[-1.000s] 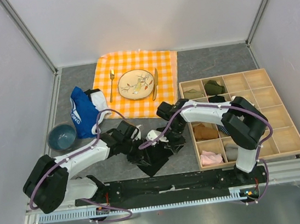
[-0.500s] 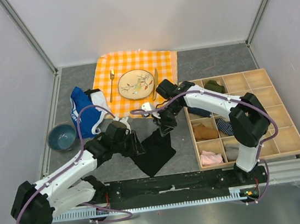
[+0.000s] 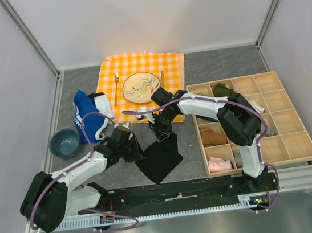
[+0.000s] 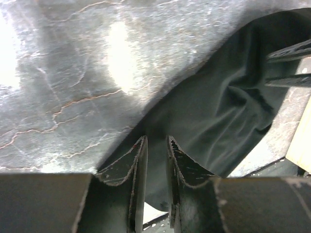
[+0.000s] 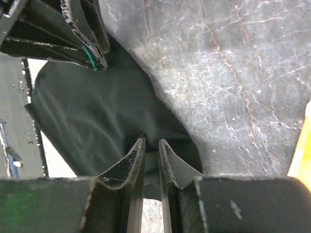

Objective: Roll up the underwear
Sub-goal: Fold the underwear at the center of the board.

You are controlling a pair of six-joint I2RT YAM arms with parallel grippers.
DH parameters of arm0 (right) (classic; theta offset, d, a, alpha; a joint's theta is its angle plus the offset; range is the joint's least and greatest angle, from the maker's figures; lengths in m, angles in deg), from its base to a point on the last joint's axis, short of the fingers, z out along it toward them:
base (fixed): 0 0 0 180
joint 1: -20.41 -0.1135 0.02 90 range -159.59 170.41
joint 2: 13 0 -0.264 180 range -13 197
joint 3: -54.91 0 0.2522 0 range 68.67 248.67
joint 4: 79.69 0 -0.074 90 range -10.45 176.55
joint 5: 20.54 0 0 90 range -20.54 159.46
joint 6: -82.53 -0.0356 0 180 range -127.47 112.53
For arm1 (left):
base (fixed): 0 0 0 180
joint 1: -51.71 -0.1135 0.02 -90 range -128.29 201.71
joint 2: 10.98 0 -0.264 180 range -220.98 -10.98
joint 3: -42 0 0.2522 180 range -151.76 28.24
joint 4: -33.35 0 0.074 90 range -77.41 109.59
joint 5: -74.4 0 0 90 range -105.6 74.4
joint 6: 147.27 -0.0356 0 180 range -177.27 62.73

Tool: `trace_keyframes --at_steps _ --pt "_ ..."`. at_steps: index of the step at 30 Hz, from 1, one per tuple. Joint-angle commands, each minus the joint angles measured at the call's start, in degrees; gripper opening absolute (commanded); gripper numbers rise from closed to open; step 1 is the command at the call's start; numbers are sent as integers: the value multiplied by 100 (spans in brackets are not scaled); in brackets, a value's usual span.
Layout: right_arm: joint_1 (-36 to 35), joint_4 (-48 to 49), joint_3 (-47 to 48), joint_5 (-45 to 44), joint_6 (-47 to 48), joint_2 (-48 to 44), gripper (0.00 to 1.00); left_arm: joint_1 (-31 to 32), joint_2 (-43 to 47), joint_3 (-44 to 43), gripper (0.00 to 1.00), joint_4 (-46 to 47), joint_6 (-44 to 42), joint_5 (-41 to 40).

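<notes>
Grey table, one underwear, two slightly open at it (left gripper, right gripper)

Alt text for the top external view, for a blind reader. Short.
Seen from above, the left gripper and right gripper are each slightly open at an edge of the black underwear, spread on the grey table between them. Behind lie a plate on an orange checked cloth and a blue garment; a wooden compartment tray sits to the right.
</notes>
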Motion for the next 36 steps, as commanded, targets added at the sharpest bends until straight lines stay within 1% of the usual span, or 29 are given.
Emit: trace_keyframes --at_steps 1,2,6,13,18,22,25,29,30,33,36 --pt "31 240 -3 -645 -131 -15 24 -175 -30 253 27 413 167 -54" --pt "57 231 -38 -873 -113 -24 24 -193 -91 296 27 431 175 -37" --pt "206 249 -258 -1234 -8 -121 24 -264 -232 358 26 475 193 7" --pt "356 231 -671 -1692 229 -279 23 -378 -250 376 24 501 132 34" --pt "488 205 -742 -1728 326 -507 24 -422 -241 385 24 492 88 25" --pt "541 100 -715 -1815 493 -639 29 -457 -285 402 24 492 61 7" --pt "558 3 -750 -1877 660 -718 31 -483 -302 394 24 484 17 7" --pt "585 11 -847 -1939 757 -762 30 -501 -285 297 29 466 -35 112" --pt "585 11 -873 -1878 774 -780 31 -501 -267 262 32 449 -70 200" --pt "585 12 -874 -1544 871 -990 31 -501 -118 43 37 352 -193 428" --pt "594 -6 -856 -1115 1160 -1377 32 -518 93 -265 41 45 -465 447"
